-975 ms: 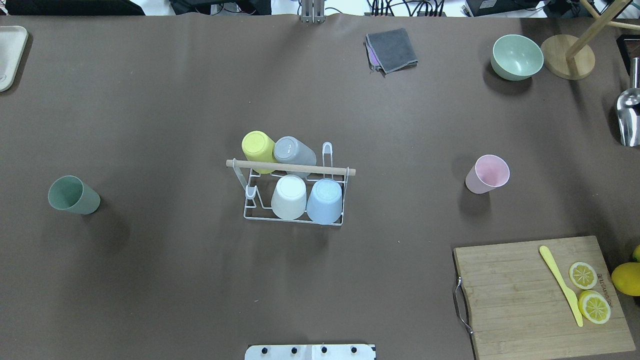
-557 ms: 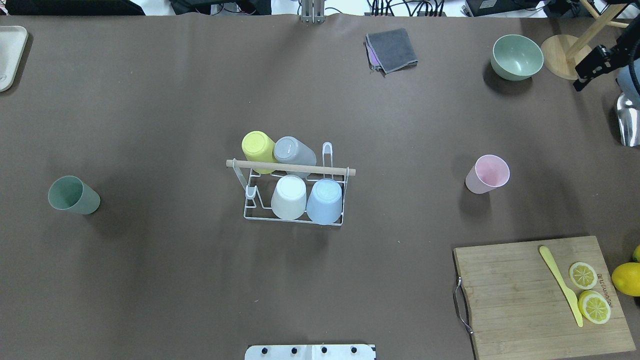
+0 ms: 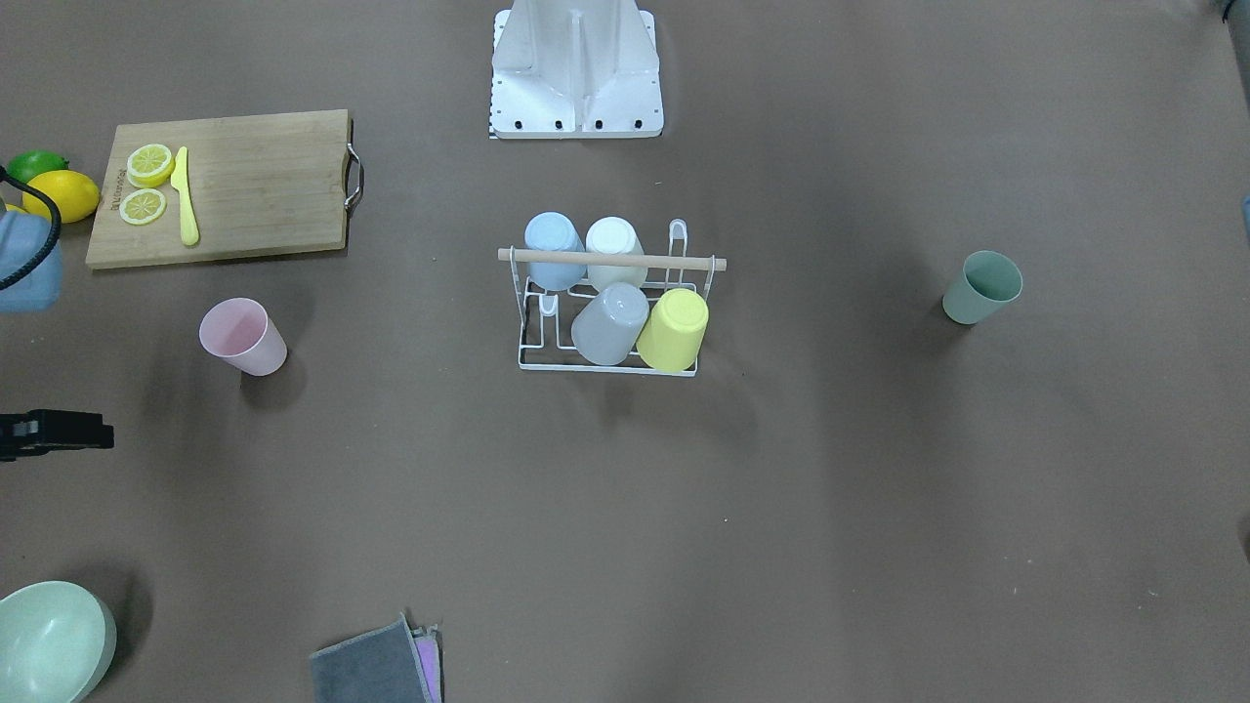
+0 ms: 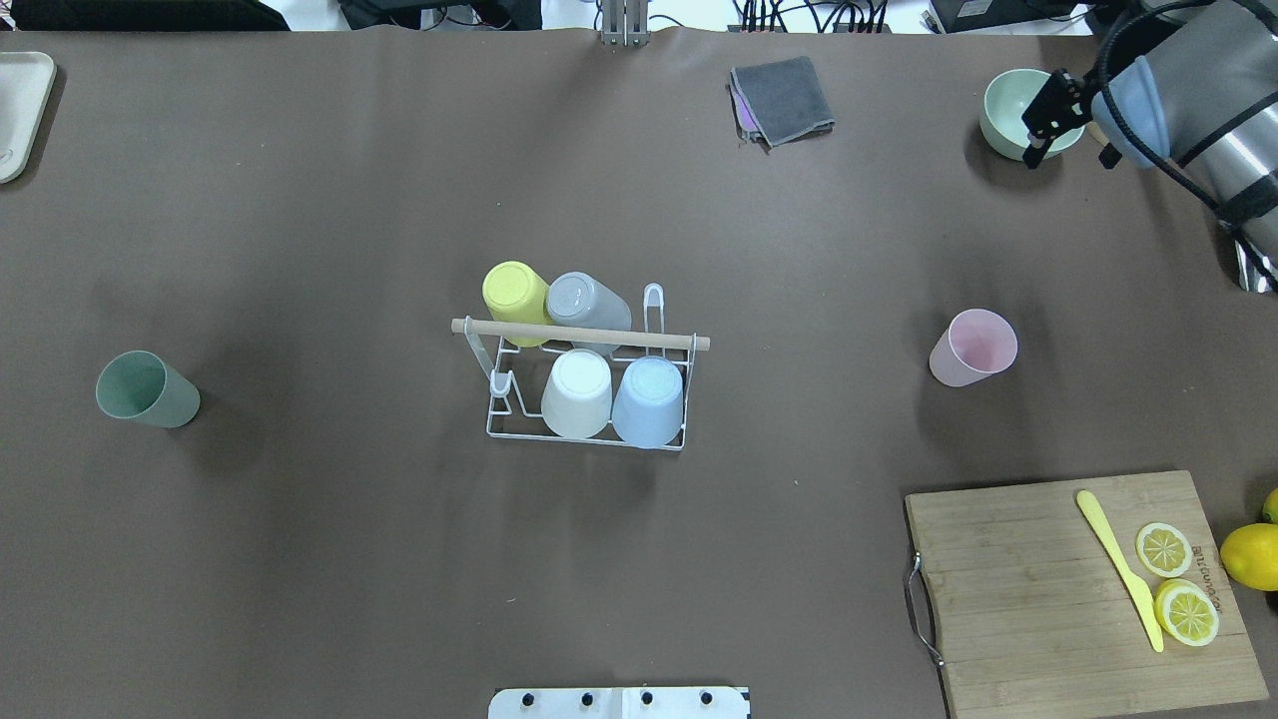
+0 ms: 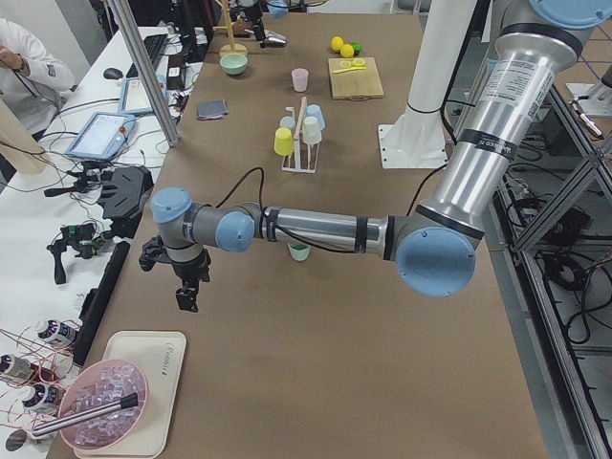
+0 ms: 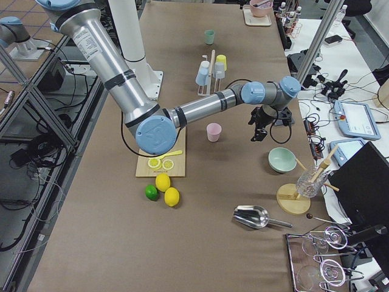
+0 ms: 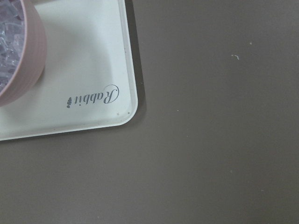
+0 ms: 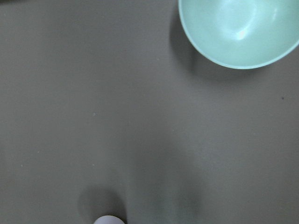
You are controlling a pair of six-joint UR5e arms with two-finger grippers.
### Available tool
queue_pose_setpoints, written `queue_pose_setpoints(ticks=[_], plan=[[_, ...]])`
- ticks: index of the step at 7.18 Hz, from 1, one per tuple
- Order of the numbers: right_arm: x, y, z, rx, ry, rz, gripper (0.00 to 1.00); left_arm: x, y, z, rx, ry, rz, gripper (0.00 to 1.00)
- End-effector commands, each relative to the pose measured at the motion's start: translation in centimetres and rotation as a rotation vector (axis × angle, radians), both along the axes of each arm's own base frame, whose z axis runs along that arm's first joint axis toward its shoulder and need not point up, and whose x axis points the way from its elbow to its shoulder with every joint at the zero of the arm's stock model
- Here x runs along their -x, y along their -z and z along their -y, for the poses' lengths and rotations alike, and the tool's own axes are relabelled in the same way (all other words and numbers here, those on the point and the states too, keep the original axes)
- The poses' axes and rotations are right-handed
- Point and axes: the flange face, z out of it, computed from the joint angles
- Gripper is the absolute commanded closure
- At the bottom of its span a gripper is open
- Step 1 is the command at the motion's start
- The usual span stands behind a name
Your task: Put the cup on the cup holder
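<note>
**Two Cups Are Seen Standing Away From the Cup Holder**

The right gripper [image 4: 1038, 145] is held up over the far right part of the table [image 4: 300, 559]. From above it is seen at the edge of a pale green bowl [image 4: 1003, 105]. Its fingers are wide apart.

The left gripper [image 5: 185, 298] is seen only from the side. It is pointed down over the brown table top, just beside a white tray [image 7: 84, 60]. A pink bowl [image 7: 21, 60] full of clear bits is set on that tray. This gripper's fingers are wide apart too.

The cup holder [image 4: 589, 432] is placed in the middle of the table, well apart from both grippers. Four cups are hung on it upside down and tilted. The yellow cup [image 4: 514, 290] and the grey cup [image 4: 584, 305] are on the far row. The white cup [image 4: 577, 392] and the blue cup [image 4: 649, 399] are on the near row.

The pink cup [image 4: 970, 349] is stood mouth up on the robot's right side, well apart from the holder. The green cup [image 4: 147, 390] is stood mouth up on the robot's left side, also well apart.

A wooden board [image 4: 1038, 599] is laid at the near right corner. A yellow knife [image 4: 1118, 569] and two lemon slices [image 4: 1164, 549] are set on it. A folded grey cloth [image 4: 784, 98] is laid near the far edge.
</note>
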Motion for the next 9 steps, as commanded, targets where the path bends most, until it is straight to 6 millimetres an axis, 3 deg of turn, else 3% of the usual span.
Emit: queue_pose_setpoints(ticks=[1,2,3,4,5,7,8,9], plan=[[6.6,-0.1,0.3,0.07,0.084,0.015,0.0,-0.3,2.2,2.6,0.111,-0.004,0.07,0.02],[9.6,-0.1,-0.2,0.096,0.121,0.004,0.0,-1.1,4.0,3.2,0.146,-0.009,0.021,0.02],[10.6,-0.8,-0.5,0.104,0.151,0.0,0.0,-2.5,6.2,3.9,0.176,-0.023,-0.019,0.02],[12.8,-2.5,-1.8,0.105,0.22,0.011,0.0,-4.7,8.3,4.5,0.19,-0.046,-0.022,0.02],[14.3,-3.0,-2.5,0.138,0.252,-0.002,0.0,-5.9,8.5,4.4,0.225,-0.056,-0.014,0.02],[15.3,-5.3,-3.3,0.164,0.31,-0.003,0.0,-7.4,9.5,4.8,0.253,0.043,-0.028,0.02],[15.3,-5.4,-3.5,0.197,0.346,-0.01,0.0,-11.8,9.6,4.0,0.259,-0.008,-0.015,0.02],[15.7,-5.6,-3.5,0.223,0.374,-0.012,0.0,-14.5,10.4,3.8,0.249,-0.044,-0.017,0.02]])
